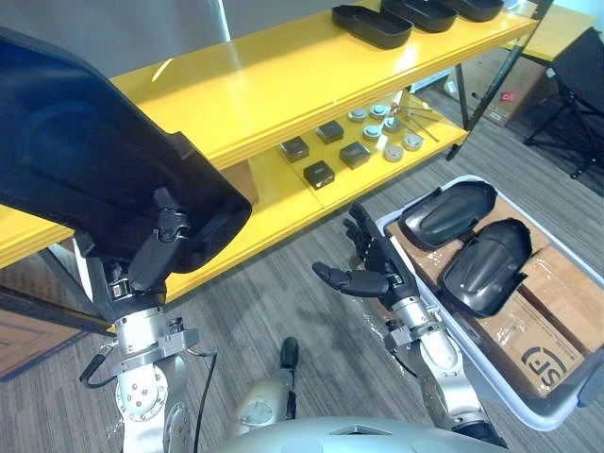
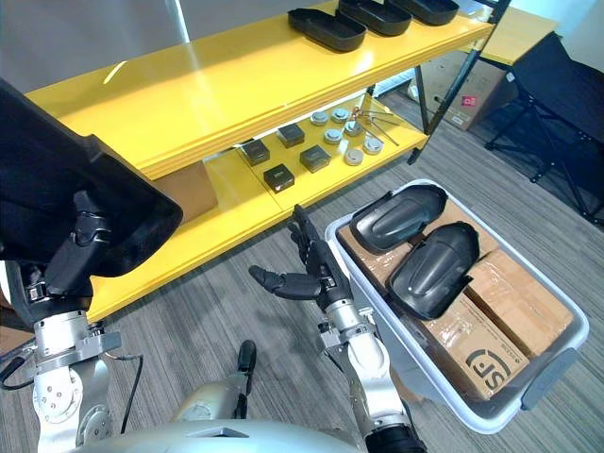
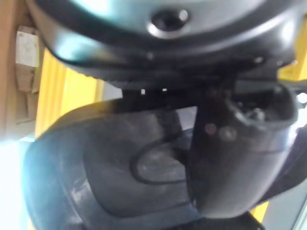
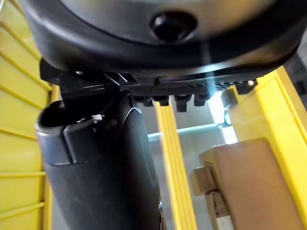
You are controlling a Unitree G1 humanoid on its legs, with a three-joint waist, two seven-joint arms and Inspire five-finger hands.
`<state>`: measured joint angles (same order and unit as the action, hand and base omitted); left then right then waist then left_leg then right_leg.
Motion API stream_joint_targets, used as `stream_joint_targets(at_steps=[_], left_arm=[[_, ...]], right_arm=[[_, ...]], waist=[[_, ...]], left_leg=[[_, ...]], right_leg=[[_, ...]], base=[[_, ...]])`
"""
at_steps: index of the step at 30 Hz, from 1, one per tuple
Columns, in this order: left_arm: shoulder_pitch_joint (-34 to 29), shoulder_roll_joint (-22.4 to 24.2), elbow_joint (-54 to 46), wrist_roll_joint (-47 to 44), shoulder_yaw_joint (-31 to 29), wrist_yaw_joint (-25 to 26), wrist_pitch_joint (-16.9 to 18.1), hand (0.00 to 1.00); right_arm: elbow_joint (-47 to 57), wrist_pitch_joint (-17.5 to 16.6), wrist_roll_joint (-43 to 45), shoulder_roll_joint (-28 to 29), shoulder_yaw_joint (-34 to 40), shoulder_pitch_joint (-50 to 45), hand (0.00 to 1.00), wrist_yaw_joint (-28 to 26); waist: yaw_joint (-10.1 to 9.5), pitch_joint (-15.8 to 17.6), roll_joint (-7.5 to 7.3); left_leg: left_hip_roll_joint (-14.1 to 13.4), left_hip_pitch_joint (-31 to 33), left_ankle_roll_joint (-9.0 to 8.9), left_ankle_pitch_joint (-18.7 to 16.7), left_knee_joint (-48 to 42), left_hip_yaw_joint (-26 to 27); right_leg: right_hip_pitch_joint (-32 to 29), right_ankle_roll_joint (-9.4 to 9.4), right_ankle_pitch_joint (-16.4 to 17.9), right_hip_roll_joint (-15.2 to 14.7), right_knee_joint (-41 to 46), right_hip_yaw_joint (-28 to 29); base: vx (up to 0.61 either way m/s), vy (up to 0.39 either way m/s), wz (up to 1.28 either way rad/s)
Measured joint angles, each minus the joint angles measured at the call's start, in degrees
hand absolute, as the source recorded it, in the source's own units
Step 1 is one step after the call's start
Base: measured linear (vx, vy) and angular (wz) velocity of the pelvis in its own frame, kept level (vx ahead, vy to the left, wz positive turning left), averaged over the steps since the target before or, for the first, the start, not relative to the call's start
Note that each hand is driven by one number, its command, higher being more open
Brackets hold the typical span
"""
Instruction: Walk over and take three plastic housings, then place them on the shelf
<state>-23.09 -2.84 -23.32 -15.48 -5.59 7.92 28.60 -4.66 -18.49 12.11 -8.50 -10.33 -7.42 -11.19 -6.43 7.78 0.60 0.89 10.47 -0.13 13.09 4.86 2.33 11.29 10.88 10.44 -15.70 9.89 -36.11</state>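
My left hand (image 1: 156, 247) is shut on a large black plastic housing (image 1: 85, 160), held up at the left in front of the yellow shelf (image 1: 264, 80). In the left wrist view the housing (image 3: 120, 177) lies past the thumb (image 3: 235, 158), which is curled on it. My right hand (image 1: 373, 269) hangs open and holds nothing, between the shelf's lower board and a white bin (image 2: 566, 321). Two more black housings (image 1: 448, 212) (image 1: 486, 264) lie in the bin on cardboard boxes. Three housings (image 1: 373, 25) (image 1: 420, 11) (image 1: 472, 8) sit in a row on the top board's far right end.
The lower shelf board (image 1: 283, 203) carries small black boxes (image 1: 319, 174) and round metal parts (image 1: 392, 151). A cardboard box (image 4: 244, 182) stands on it further left. Behind the shelf's right end are cardboard boxes (image 1: 491, 80) and a black chair (image 1: 580, 66). Grey carpet lies between shelf and bin.
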Motion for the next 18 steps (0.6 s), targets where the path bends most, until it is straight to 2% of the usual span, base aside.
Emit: stream_joint_targets(at_steps=[5, 7, 9, 10, 11, 12, 13, 14, 15, 16, 17, 18], left_arm=[[-0.07, 0.69, 0.0, 0.21, 0.03, -1.17, 0.11, 0.0], [0.02, 0.75, 0.0, 0.26, 0.0, -2.11, 0.11, 0.0], [0.11, 0.71, -0.37, 0.36, -0.51, -3.73, 0.21, 0.0], [0.18, 0.71, -0.44, 0.45, -0.96, -4.44, 0.21, 0.0], [0.19, 0.48, -0.73, 0.59, -1.22, -5.26, 0.21, 0.0], [0.27, 0.28, -1.03, 0.63, -1.17, -5.91, 0.36, 0.0], [0.51, 0.37, -0.81, 0.63, -1.07, -6.16, 0.46, 0.0], [0.55, -0.03, -0.72, 0.84, -0.98, -6.75, 0.35, 0.0], [1.02, -1.41, -0.88, 2.46, -1.08, -6.9, 0.41, 0.0], [1.44, -2.4, -0.87, 2.92, -1.23, -6.7, 0.44, 0.0], [1.98, -3.86, -0.69, 3.02, -1.53, -6.4, 0.39, 0.0], [2.6, -4.63, -0.01, 3.03, -1.94, -6.07, 0.33, 0.0]], right_arm=[[0.01, -1.2, 0.14, 0.58, 0.47, 0.45, 1.0, 1.76], [0.0, -1.62, 0.23, 1.05, 0.82, 1.2, 1.0, 2.29], [0.27, -2.44, 0.69, 1.77, 1.61, 2.59, 1.0, 3.6], [0.32, -2.45, 0.66, 2.01, 1.71, 2.84, 1.0, 4.0], [0.36, -2.64, 0.64, 2.14, 1.96, 3.12, 1.0, 4.44], [0.53, -3.07, 0.59, 1.78, 2.02, 3.03, 1.0, 4.68], [0.53, -3.4, 0.57, 1.39, 2.07, 3.02, 1.0, 4.98], [0.63, -3.5, 0.55, 1.47, 2.35, 2.06, 1.0, 5.7], [0.61, -3.55, 0.53, 1.69, 3.28, 1.58, 1.0, 5.85], [0.61, -3.59, 0.55, 1.92, 3.58, 1.67, 1.0, 5.85], [0.62, -3.66, 0.67, 2.05, 3.84, 1.87, 1.0, 5.55], [0.62, -3.67, 1.01, 1.98, 4.15, 1.91, 1.0, 5.25]], waist=[[0.33, -0.21, -0.36], [0.3, -0.17, -0.67], [-0.38, -0.15, -0.92], [-0.56, -0.16, -1.46], [-1.05, 0.12, -3.45], [-1.26, -0.13, -3.3], [-0.75, 0.12, -2.85], [0.52, -0.26, -3.07], [1.17, -0.67, -2.71], [1.62, -0.52, -2.64], [2.21, -0.23, -2.34], [2.24, 0.11, -2.09]], left_leg=[[-0.2, -0.83, 0.1, -0.57, -0.06, 4.2], [-0.29, -0.49, -0.17, -2.26, -1.23, 7.7], [-0.15, 2.9, 2.02, -5.24, -9.49, 10.47], [0.48, 3.19, 2.24, -6.79, -10.98, 10.63], [1.76, 3.25, 2.84, -9.53, -13.88, 11.48], [2.58, 3.62, 3.23, -13.72, -18.24, 11.9], [2.63, 3.51, 4.44, -14.84, -20.06, 11.46], [4.12, 2.67, 4.85, -16.39, -20.34, 9.62], [4.92, 0.67, 5.06, -16.61, -18.17, 8.24], [5.0, -0.02, 5.31, -16.75, -17.55, 7.27], [4.89, -1.63, 5.7, -16.89, -16.17, 5.65], [4.76, -4.2, 5.52, -16.78, -14.61, 5.06]], right_leg=[[0.06, -0.55, 0.64, -0.45, 0.01, 0.48], [0.13, -0.06, 1.26, -1.59, 0.18, 0.39], [0.16, -0.46, 2.45, -4.23, 2.25, 0.34], [0.24, -1.18, 3.22, -5.23, 3.02, 0.34], [1.13, -3.0, 4.34, -7.15, 3.43, 0.24], [1.86, -7.63, 4.54, -8.8, 8.33, 0.6], [0.61, -11.54, 3.66, -10.31, 14.03, 1.79], [-5.44, -16.73, -2.57, -13.35, 26.19, 7.52], [-10.58, -17.06, -8.87, -13.81, 34.62, 14.57], [-12.95, -14.56, -7.39, -12.75, 38.03, 17.47], [-16.83, -10.74, -3.15, -9.26, 41.57, 21.01], [-18.83, -9.26, 0.21, -6.48, 40.85, 21.66]], base=[[-0.05, 0.02, -0.05], [-0.02, 0.024, 0.07], [0.03, 0.049, 0.12], [0.1, 0.072, 0.06], [0.18, 0.093, 0.04], [0.22, 0.083, 0.15], [0.25, 0.178, 0.55], [0.28, 0.213, 0.75], [0.22, 0.206, 0.75], [0.31, 0.167, 0.54], [0.33, 0.149, 0.39], [0.41, 0.17, 0.24]])
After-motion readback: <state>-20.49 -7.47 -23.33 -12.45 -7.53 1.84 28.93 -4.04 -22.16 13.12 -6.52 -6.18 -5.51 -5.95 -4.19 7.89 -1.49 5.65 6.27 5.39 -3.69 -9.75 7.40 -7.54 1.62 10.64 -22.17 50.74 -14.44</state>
